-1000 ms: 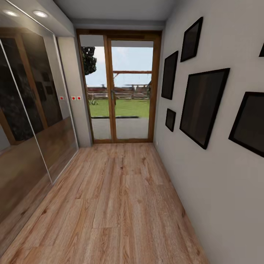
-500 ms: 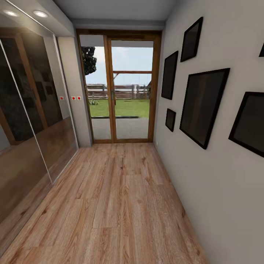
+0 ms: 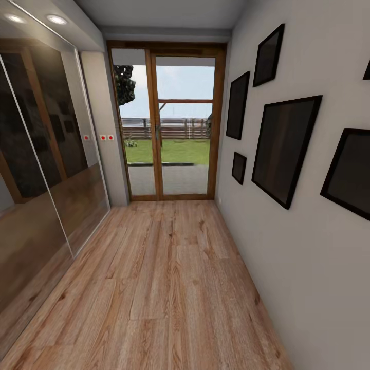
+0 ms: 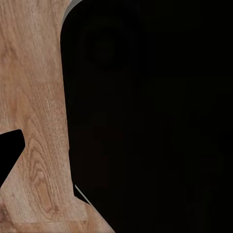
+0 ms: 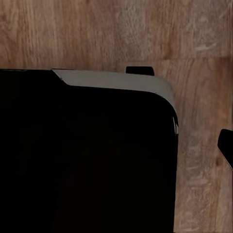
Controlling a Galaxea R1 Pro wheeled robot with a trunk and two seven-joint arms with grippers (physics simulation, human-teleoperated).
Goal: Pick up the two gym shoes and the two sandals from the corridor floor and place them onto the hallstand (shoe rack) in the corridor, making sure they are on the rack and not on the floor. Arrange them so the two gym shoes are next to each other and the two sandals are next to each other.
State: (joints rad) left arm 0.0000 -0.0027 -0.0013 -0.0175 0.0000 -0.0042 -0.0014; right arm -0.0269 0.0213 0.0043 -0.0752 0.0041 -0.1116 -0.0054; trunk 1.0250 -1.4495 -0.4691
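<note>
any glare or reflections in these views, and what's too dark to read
Head view: two ceiling spotlights glare brightly; the glossy sliding panels mirror the wood floor. Left wrist and right wrist views: a large black mass shows no detail; the floor grain beside it is sharp.

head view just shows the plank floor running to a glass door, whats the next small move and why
Probably turn the base or head to search: the light wood plank floor is bare up to the wood-framed glass door, with black picture frames on the side wall.
</note>
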